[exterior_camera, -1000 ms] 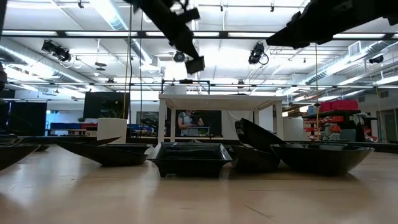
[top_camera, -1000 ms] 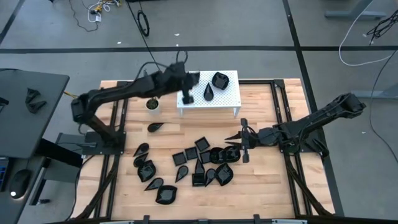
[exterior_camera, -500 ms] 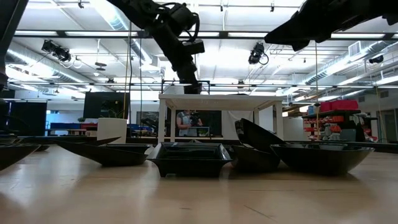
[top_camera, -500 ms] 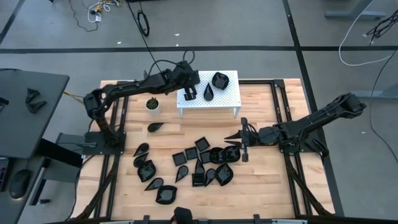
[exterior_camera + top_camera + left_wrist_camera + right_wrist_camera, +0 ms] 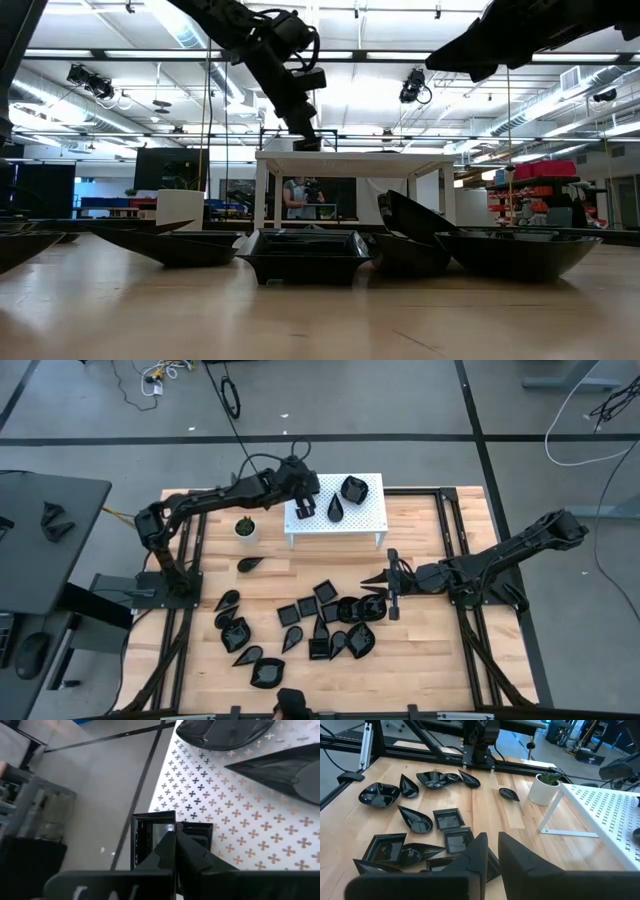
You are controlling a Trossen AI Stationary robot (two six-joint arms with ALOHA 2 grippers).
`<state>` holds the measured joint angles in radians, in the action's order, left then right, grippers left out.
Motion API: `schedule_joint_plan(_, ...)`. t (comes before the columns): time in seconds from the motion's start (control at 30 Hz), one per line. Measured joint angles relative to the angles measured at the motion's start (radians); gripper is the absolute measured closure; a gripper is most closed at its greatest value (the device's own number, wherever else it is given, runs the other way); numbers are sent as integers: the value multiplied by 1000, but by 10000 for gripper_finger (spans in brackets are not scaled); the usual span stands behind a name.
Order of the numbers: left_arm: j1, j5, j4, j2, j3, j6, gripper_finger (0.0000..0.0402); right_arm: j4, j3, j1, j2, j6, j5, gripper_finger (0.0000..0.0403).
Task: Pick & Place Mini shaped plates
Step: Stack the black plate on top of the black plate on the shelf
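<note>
Square plate (image 5: 150, 837) pinched in closed left pincer (image 5: 175, 840)

There's a wooden table (image 5: 420, 660) with a white perforated stand (image 5: 365, 520) near its far edge, a little white pot with a green plant (image 5: 245, 528) just beside the stand, and cables (image 5: 232, 395) lying on the grey floor (image 5: 400, 400) behind.

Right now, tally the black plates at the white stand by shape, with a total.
Square plate, held by the left claw: 1
Teardrop plate: 1
Rounded plate: 1
Total: 3
</note>
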<state>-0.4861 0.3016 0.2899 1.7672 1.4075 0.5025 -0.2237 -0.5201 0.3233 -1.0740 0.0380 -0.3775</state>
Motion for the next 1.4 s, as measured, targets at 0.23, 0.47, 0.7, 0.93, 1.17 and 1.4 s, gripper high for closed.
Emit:
schedule_joint_plan(0.23, -5, -18, 15, 0, 0, -20, 392, 0, 0, 0, 0, 0, 0, 356)
schedule_joint_plan(0.47, -5, -18, 30, 0, 0, -28, 392, 0, 0, 0, 0, 0, 0, 356)
schedule_joint_plan(0.7, -5, -18, 30, 0, 0, -34, 355, 0, 0, 0, 0, 0, 0, 356)
schedule_joint_plan(0.93, -1, -18, 21, 0, 0, -65, 286, 0, 0, 0, 0, 0, 0, 356)
schedule_joint_plan(1.17, 65, 64, 122, -28, 69, -130, 260, 1, 0, 0, 0, 0, 0, 356)
schedule_joint_plan(1.4, 208, 84, 431, -132, 80, -280, 271, -16, 0, 0, -8, -18, 1, 356)
